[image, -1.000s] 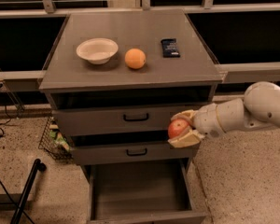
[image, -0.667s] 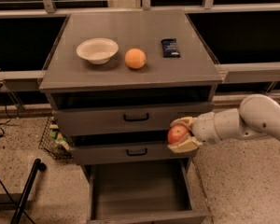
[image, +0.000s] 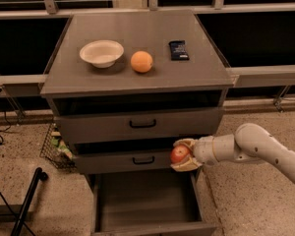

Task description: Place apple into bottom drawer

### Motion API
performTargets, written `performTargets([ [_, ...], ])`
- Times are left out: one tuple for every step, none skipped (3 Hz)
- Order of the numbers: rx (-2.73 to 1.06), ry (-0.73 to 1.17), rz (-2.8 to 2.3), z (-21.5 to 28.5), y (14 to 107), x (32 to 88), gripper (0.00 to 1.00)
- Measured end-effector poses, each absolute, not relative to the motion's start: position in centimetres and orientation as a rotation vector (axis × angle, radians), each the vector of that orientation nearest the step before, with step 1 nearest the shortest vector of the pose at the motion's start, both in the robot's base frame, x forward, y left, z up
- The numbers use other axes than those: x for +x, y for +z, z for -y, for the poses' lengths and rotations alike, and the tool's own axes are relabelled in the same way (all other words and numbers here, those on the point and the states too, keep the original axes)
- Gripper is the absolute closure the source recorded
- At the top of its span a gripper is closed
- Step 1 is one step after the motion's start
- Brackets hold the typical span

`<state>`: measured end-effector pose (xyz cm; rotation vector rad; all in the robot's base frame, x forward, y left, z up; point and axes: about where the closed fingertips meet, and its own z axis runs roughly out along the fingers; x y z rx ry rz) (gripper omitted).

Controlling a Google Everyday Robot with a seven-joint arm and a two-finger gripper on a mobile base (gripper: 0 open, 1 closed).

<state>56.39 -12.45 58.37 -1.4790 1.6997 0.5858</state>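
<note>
Bottom drawer (image: 142, 200) under pincer (image: 182, 155), one apple (image: 178, 154)

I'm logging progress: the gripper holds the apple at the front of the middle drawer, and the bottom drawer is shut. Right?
Not quite. The camera view shows the bottom drawer pulled open, not shut. The rest is right: the gripper holds the apple at the front of the middle drawer.

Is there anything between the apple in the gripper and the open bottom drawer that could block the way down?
Nothing visible does. The gripper holds the apple in front of the middle drawer's right end, just above the open bottom drawer, and no object shows in the gap below it.
</note>
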Motion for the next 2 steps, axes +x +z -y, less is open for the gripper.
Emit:
performTargets([
  [-1.479, 0.586, -1.700, 12.4, 58.4, 56.4, 1.00],
  [-1.476, 0.611, -1.672, 11.8, 56.6, 56.0, 1.00],
])
